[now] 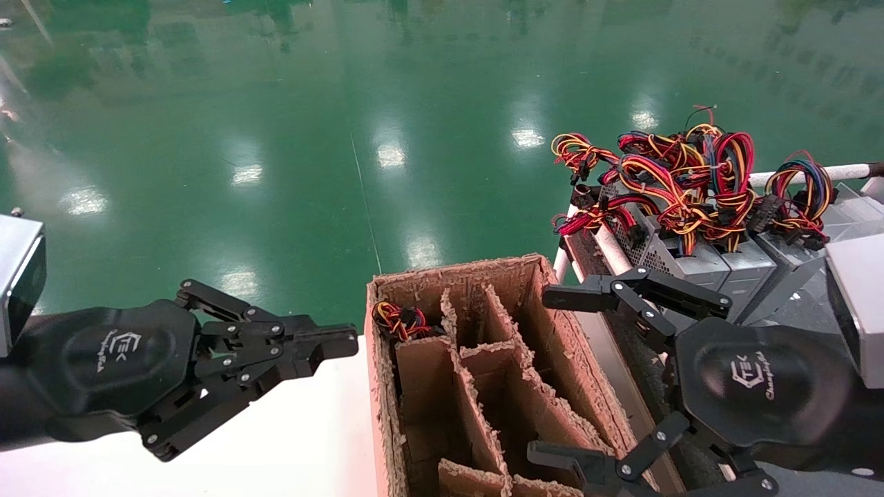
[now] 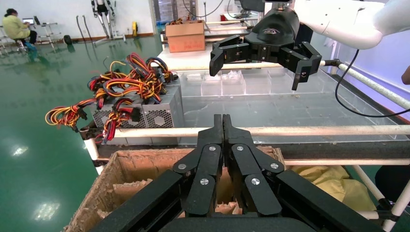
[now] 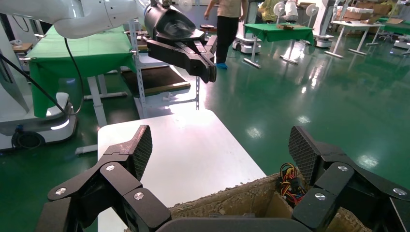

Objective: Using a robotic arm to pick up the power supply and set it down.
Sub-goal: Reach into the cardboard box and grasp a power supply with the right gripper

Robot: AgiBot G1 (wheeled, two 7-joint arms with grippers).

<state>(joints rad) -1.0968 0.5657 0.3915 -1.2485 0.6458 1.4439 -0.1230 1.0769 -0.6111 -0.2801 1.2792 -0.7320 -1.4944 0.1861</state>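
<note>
Right tool (image 1: 563,376) over box (image 1: 552,352), green floor (image 1: 345,138).

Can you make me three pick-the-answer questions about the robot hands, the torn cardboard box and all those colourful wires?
1. Where do the grey power supplies with wire bundles sit?
A. beyond the right gripper, on the robot's right
B. on the white table
C. on the green floor

2. What colour is the floor?
A. white
B. green
C. red

3. How do the two grippers stand?
A. both shut
B. both open
C. left gripper shut, right gripper open

Answers:
1 A: the head view shows them on the railed stand past the right gripper.
2 B: shiny green shows in all views.
3 C: the left wrist view shows its fingers pressed together; the right wrist view shows its pads wide apart above the cardboard box.
</note>
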